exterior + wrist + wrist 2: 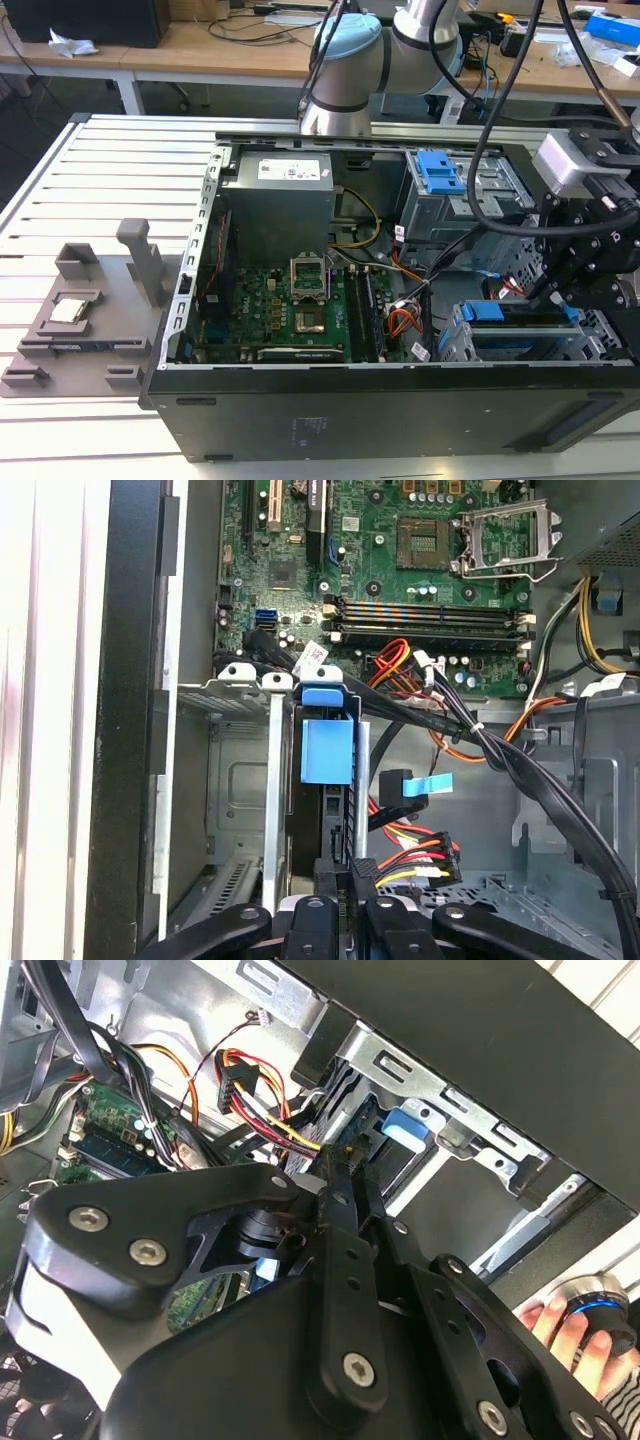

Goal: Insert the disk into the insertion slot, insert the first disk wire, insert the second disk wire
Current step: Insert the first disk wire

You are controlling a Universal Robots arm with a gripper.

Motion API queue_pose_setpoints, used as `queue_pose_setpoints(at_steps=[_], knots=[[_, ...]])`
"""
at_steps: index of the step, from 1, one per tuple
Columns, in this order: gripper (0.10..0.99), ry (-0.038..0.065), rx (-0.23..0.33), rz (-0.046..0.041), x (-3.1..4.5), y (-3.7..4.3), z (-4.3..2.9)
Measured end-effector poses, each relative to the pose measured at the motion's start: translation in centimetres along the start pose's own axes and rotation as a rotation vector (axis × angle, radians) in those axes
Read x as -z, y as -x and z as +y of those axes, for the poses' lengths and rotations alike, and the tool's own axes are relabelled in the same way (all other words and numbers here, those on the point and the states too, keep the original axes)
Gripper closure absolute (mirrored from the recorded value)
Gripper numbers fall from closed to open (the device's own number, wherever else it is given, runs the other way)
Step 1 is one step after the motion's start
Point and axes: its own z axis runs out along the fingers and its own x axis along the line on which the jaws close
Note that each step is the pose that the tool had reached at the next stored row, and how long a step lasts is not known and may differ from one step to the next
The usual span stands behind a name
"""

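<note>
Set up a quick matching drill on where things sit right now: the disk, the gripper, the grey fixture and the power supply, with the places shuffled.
Things:
1. the disk
2. gripper
3. grey fixture
4. power supply

Places:
A. on the slatted table, outside the case, at the exterior view's left
B. inside the insertion slot
C. against the case's far wall, beyond the motherboard
D. close over the disk's blue carrier

Pairs: 1-B, 2-D, 3-A, 4-C
</note>
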Motion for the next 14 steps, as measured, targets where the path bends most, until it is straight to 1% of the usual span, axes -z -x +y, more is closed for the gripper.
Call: queue_pose_setpoints(at_steps=[3, 4, 6, 7, 9, 11, 13, 14], knots=[[0.902, 0.000, 0.000, -0.0017, -0.08, 0.00, -0.01], [0.839, 0.000, 0.000, -0.0012, -0.06, 0.00, 0.00], [0.839, 0.000, 0.000, 0.0000, 1.49, 0.02, 0.10], [0.839, 0.000, 0.000, -0.0001, 2.07, 0.09, 0.14], [0.855, 0.000, 0.000, -0.0006, 2.09, 0.10, 0.14], [0.980, 0.000, 0.000, 0.0002, 2.37, 0.10, 0.16], [0.980, 0.000, 0.000, -0.0003, 2.79, 0.11, 0.19], [0.980, 0.000, 0.000, -0.0001, 3.38, 0.12, 0.22]])
